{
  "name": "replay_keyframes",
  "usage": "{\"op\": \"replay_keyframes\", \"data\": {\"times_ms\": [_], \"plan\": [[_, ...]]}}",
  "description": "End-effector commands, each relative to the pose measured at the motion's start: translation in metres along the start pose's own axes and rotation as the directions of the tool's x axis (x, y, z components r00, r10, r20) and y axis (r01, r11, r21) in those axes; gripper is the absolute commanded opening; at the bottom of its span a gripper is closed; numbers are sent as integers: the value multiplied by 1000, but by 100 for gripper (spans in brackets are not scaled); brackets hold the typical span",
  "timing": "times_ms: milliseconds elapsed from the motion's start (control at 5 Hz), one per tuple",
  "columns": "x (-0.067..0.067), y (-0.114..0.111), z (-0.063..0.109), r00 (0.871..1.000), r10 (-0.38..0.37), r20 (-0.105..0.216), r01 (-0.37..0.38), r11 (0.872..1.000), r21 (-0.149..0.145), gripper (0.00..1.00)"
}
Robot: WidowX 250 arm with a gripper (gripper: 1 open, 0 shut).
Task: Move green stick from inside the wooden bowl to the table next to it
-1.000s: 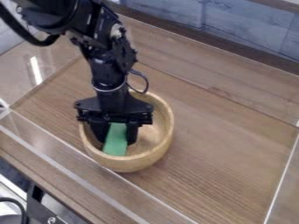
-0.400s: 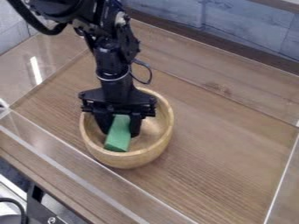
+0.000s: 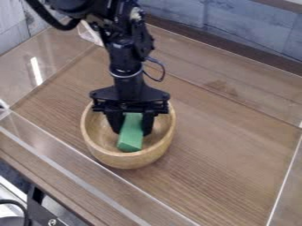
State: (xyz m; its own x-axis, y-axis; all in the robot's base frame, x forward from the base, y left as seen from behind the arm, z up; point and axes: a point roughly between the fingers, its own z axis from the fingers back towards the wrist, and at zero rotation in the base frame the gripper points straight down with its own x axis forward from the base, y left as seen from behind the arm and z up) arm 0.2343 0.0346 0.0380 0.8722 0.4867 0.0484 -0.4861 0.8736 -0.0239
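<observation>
Gripping: gripper (image 3: 132, 123) points straight down, jaws clamped across the green stick (image 3: 131, 132)
Stick: tilted, inside the wooden bowl (image 3: 94, 146), seemingly lifting
Destination: bare table (image 3: 224, 150) right of bowl

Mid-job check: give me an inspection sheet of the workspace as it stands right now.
Surface: brown wood-plank table, bare around the bowl.
Job's things: green stick between the gripper's fingers, over the wooden bowl, not yet on the table.
Clutter: nothing seen.
Grippers: gripper pointing down, closed on the stick.
Cables: a black cable loop at the wrist.
Surroundings: clear acrylic walls border the table.
</observation>
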Motion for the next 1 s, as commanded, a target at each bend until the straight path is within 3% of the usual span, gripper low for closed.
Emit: {"op": "replay_keyframes", "data": {"times_ms": [0, 600, 800], "plan": [[5, -6, 9, 999, -11, 33, 12, 1000, -11, 0], [6, -1, 17, 999, -27, 32, 27, 999, -17, 0], [1, -11, 17, 999, 0, 33, 1, 1000, -18, 0]]}}
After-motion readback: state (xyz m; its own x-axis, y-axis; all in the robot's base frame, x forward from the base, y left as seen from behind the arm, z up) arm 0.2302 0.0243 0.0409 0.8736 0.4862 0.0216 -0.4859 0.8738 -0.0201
